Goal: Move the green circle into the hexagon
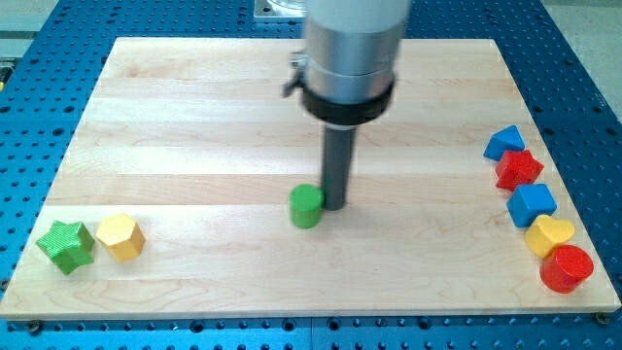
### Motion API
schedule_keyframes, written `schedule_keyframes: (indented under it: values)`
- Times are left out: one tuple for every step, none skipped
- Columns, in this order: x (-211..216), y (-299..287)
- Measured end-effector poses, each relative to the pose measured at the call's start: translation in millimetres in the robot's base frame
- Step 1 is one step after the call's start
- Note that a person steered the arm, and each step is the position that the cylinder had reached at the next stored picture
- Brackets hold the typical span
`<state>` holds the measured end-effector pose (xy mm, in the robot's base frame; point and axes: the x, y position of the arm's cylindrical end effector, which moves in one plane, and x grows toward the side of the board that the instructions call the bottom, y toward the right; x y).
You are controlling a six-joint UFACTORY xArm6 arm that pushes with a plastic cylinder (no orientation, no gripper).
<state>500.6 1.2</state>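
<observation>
Pale wooden desk, plank grain running left to right, resting on a blue perforated base. Near centre: green circle, my tip just to its right. Bottom left: green star beside yellow hexagon. Right edge, top to bottom: blue block, red block, blue block, yellow heart, red cylinder.

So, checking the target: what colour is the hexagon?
Yellow; the hexagon shows in the camera view.
</observation>
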Motion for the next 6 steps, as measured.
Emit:
schedule_keyframes:
  values:
    - [1.0, -69.7]
    - [10.8, -25.4]
    - [38.1, -76.0]
    - [39.6, -162.8]
    - [41.2, -175.2]
    - [33.8, -132.0]
